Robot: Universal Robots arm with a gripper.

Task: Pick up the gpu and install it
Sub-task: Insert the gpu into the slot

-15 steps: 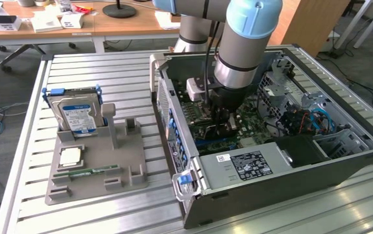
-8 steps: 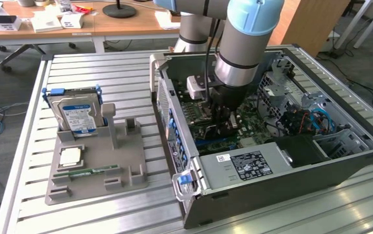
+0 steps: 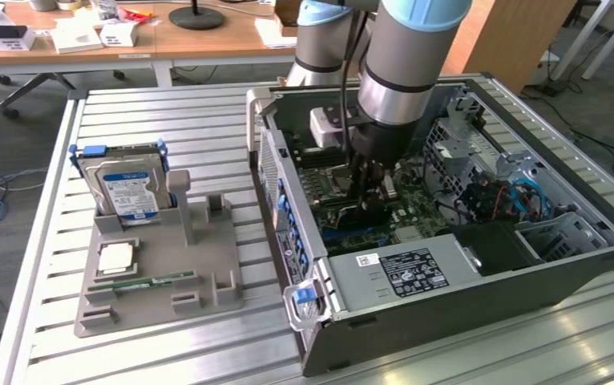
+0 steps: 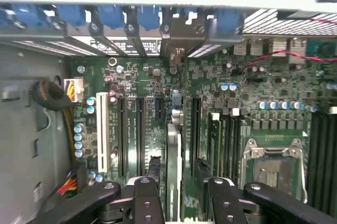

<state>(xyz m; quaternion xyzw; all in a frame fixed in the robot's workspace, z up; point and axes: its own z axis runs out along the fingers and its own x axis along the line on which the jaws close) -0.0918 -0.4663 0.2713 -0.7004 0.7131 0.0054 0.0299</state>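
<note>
1. Exterior view: one end effector (image 3: pixel 374 195) reaches down inside one open computer case (image 3: pixel 563 273) on the bench (image 3: pixel 157 112). Well apart from it, one grey holder (image 3: pixel 157 281) carries one hard drive (image 3: pixel 131 188) and one RAM stick (image 3: pixel 141 283).
2. Wrist view: the end effector (image 4: pixel 176 195) stands open, its two fingers (image 4: pixel 147 200) straddling one gpu (image 4: pixel 174 145), which stands edge-on in a motherboard (image 4: pixel 152 129) slot directly beneath it.

A pale table of ribbed metal slats (image 3: pixel 179 112) is carrying everything here. An open computer case (image 3: pixel 563 273) is lying on its side toward the exterior view's right, taking up much of the surface. Well apart from it, toward the exterior view's left, a grey holder tray (image 3: pixel 157 301) is sitting flat on the slats (a blue-labelled hard drive (image 3: pixel 127 192) is standing upright in its far end, and a narrow green RAM stick (image 3: pixel 141 283) is lying nearer the front).
</note>
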